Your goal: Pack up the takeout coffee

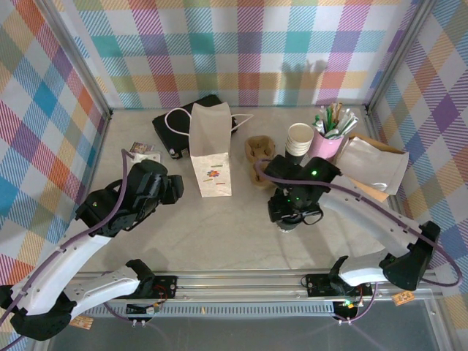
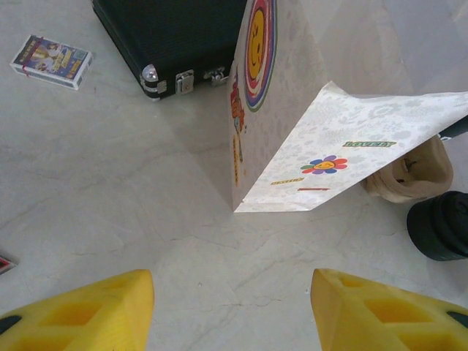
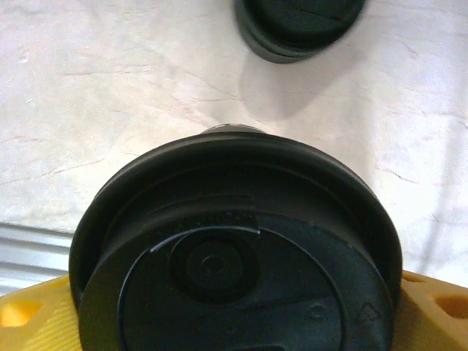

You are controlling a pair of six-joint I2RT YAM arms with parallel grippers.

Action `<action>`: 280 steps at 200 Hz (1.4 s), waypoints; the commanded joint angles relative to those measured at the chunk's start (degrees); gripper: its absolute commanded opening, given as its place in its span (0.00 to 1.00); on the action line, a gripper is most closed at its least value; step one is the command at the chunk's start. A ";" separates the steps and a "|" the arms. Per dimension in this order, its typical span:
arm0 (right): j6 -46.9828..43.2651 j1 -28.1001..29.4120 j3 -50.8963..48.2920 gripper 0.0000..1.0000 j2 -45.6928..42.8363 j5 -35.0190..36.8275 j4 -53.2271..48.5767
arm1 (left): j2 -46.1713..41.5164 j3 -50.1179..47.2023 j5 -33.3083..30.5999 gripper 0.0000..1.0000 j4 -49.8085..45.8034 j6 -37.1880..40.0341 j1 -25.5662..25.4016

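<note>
Your table is a pale, marble-veined surface. Take the standing printed paper bag as your marker. Just behind it lies a black case with metal latches. To the bag's left, well apart, sits a small pack of cards. To its right you have a brown pulp cup carrier, then a stack of paper cups, a pink cup of sticks and straws and a flat foil-and-kraft pouch. A low stack of black lids also rests on that side.
</note>
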 commanded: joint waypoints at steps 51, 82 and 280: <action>-6.94 -28.46 -5.11 0.78 -4.37 -0.28 1.98 | 3.18 4.56 5.89 0.59 5.64 6.25 0.75; -12.24 -38.13 -10.45 0.78 -2.87 -2.50 10.99 | 4.72 5.48 7.61 0.59 7.11 6.99 0.77; -16.21 -45.06 -10.48 0.99 0.00 -2.62 15.06 | 8.08 7.11 7.40 0.59 8.54 9.46 0.79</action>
